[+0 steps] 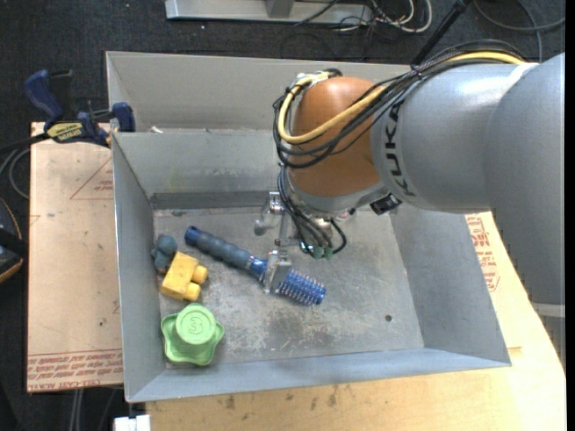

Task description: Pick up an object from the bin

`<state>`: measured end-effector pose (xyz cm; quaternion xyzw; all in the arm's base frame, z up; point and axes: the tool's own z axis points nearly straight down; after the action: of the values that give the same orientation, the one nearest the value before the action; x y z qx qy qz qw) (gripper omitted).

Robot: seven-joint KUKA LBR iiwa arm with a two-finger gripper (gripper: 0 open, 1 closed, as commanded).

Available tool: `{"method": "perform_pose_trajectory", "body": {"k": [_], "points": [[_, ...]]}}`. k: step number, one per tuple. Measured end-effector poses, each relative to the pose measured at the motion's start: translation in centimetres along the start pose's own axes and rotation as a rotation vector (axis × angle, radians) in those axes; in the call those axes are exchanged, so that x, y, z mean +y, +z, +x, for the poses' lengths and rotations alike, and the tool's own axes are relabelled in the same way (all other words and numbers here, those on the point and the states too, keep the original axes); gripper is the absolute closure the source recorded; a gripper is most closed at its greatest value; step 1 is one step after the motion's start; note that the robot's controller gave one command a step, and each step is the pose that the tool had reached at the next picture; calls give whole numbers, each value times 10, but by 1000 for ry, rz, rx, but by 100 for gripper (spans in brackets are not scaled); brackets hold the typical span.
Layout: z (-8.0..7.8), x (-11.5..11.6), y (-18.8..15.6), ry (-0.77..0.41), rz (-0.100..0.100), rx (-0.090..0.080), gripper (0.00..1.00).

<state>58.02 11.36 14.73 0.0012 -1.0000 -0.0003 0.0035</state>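
end effector (275, 273) at neck of blue brush (225, 251), mid bin (395, 277), opening cannot be told

Grey metal bin (359, 317) with four loose items; robot arm entering from frame right.
Gripper (276, 269): lowered at frame centre, over the neck of a blue hairbrush (235, 257) lying diagonally, handle to upper left, bristle head to lower right. Yellow block (183, 277): left of the brush, just beside a dark grey-blue lump (164, 251) above it. Green scalloped lid (191, 334): lower left, apart from the rest.
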Motion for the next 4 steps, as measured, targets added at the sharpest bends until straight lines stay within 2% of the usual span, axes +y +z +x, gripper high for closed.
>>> {"method": "perform_pose_trajectory", "body": {"k": [1, 4], "points": [[-2, -16, 72, 185, -6, -13, 0], [-6, -13, 67, 183, -2, -10, 0]]}}
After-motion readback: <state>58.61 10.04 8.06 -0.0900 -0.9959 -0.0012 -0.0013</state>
